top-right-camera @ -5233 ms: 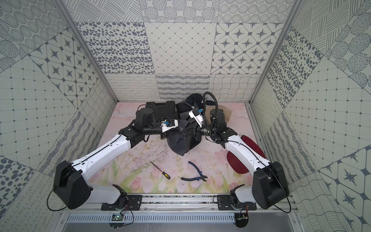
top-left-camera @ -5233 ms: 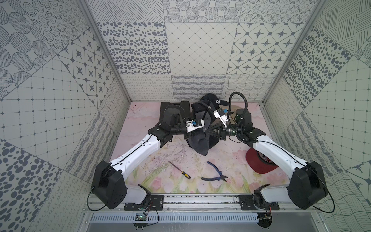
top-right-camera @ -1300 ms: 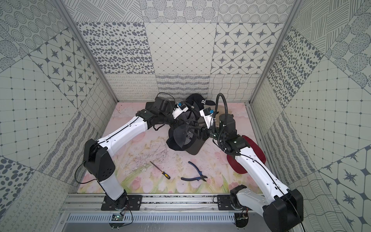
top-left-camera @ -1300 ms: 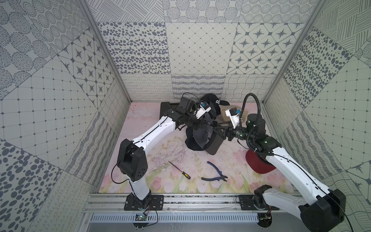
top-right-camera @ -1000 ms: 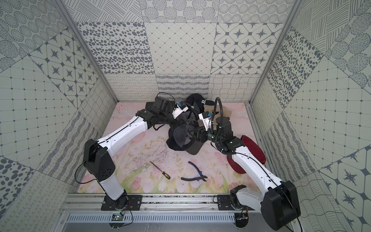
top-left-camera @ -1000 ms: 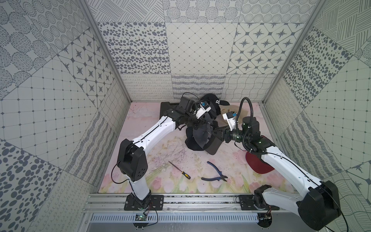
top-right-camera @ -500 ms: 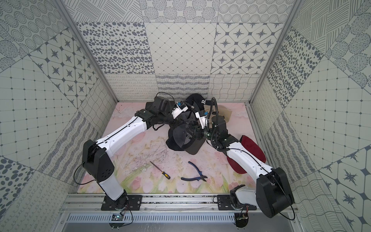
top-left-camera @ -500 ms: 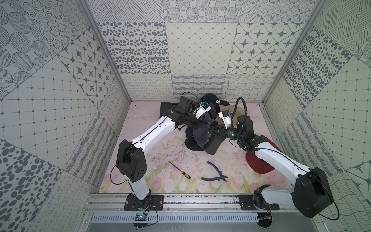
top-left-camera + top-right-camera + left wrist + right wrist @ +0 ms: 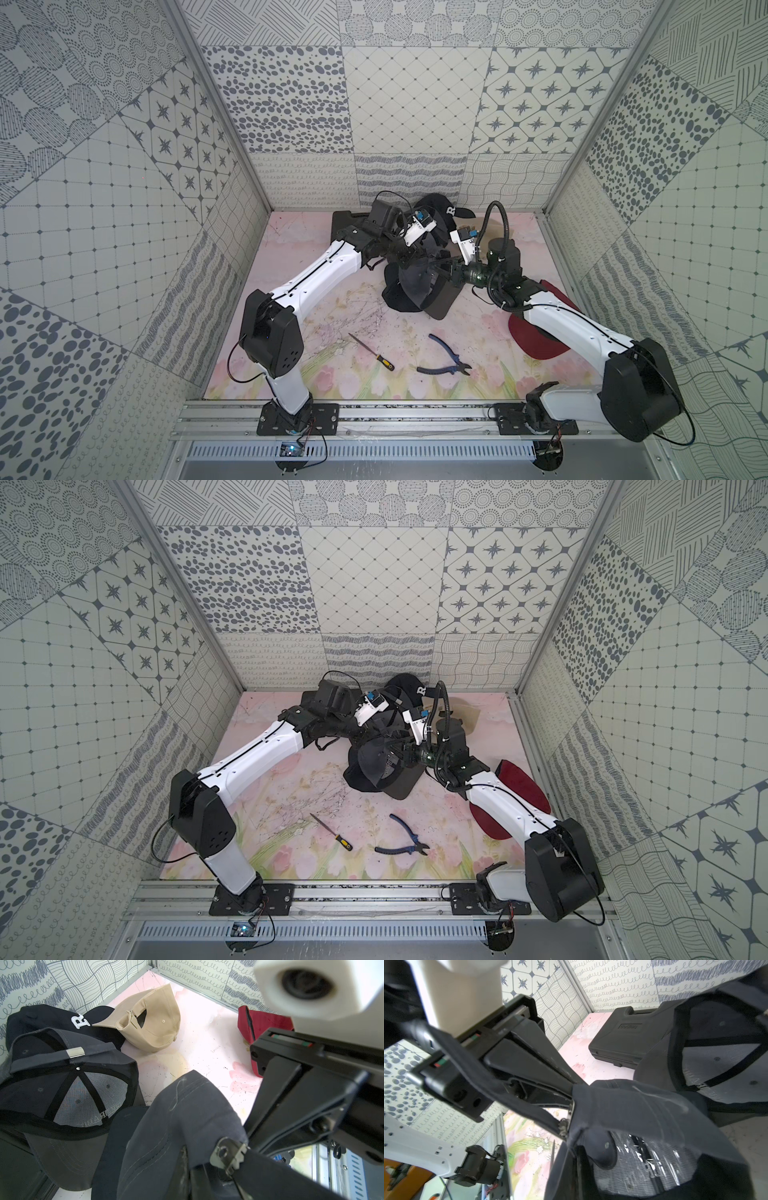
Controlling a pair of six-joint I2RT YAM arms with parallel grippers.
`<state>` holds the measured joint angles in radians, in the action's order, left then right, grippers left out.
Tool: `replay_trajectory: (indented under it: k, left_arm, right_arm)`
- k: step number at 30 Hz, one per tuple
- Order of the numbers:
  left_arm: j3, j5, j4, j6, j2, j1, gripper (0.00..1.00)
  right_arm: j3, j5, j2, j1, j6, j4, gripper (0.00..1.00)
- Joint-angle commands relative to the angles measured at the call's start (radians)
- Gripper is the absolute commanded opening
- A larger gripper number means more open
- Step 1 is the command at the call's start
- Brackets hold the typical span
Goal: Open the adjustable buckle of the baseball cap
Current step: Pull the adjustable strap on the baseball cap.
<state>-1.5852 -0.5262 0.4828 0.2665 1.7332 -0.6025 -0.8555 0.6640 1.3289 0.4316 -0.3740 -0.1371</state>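
Observation:
A dark grey baseball cap (image 9: 409,291) (image 9: 370,766) hangs upside down between both arms above the mat's middle. Its silver metal buckle (image 9: 227,1154) sits at the back band, where a dark strap (image 9: 270,1174) leaves it. In the right wrist view the buckle (image 9: 572,1109) shows edge-on with the strap (image 9: 477,1072) running away from it. My left gripper (image 9: 409,259) (image 9: 193,1169) is shut on the cap's band right beside the buckle. From the opposite side my right gripper (image 9: 442,272) (image 9: 571,1167) is shut on the cap's fabric, its tips meeting the buckle.
A grey-black mesh cap (image 9: 68,1088) lies under the held one. A black cap with a white R (image 9: 440,210), a beige cap (image 9: 149,1020) and a black case (image 9: 629,1043) are at the back, a red cap (image 9: 540,332) at the right. A screwdriver (image 9: 372,351) and pliers (image 9: 442,363) lie in front.
My right gripper has moved left up to the cap and gone from open to shut on it by the buckle. The left arm has held the cap still.

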Motion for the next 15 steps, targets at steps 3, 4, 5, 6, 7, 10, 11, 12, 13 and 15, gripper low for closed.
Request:
replay_trajectory:
  k: [3, 4, 5, 6, 7, 10, 11, 12, 13, 15]
  left_arm:
    - [-0.008, -0.005, 0.039, 0.068, -0.011, 0.002, 0.01]
    - [-0.009, -0.001, 0.059, 0.093, -0.017, 0.001, 0.05]
    - [-0.003, 0.008, 0.066, 0.113, -0.026, 0.001, 0.09]
    - [0.005, 0.016, 0.066, 0.129, -0.035, 0.002, 0.13]
    - [0.016, 0.021, 0.065, 0.146, -0.049, 0.003, 0.18]
    - [0.051, 0.023, 0.052, 0.198, -0.086, 0.002, 0.29]
    - [0.062, 0.018, 0.046, 0.214, -0.098, 0.003, 0.29]
    - [0.071, 0.010, 0.042, 0.228, -0.107, 0.003, 0.30]
    - [0.080, 0.002, 0.042, 0.241, -0.116, 0.002, 0.30]
    - [0.085, -0.007, 0.046, 0.264, -0.123, 0.003, 0.32]
  right_arm:
    - [-0.038, 0.006, -0.018, 0.001, 0.045, 0.011, 0.00]
    - [-0.038, 0.009, -0.025, 0.000, 0.053, 0.019, 0.00]
    - [-0.039, 0.015, -0.033, -0.001, 0.059, 0.024, 0.00]
    - [-0.039, 0.025, -0.037, -0.003, 0.063, 0.029, 0.00]
    - [-0.043, 0.038, -0.040, -0.004, 0.068, 0.037, 0.00]
    - [-0.056, 0.085, -0.040, -0.009, 0.079, 0.060, 0.00]
    - [-0.057, 0.101, -0.041, -0.010, 0.082, 0.063, 0.00]
    - [-0.057, 0.113, -0.042, -0.013, 0.086, 0.067, 0.00]
    - [-0.061, 0.123, -0.044, -0.013, 0.093, 0.076, 0.00]
    - [-0.063, 0.145, -0.050, -0.017, 0.110, 0.093, 0.00]
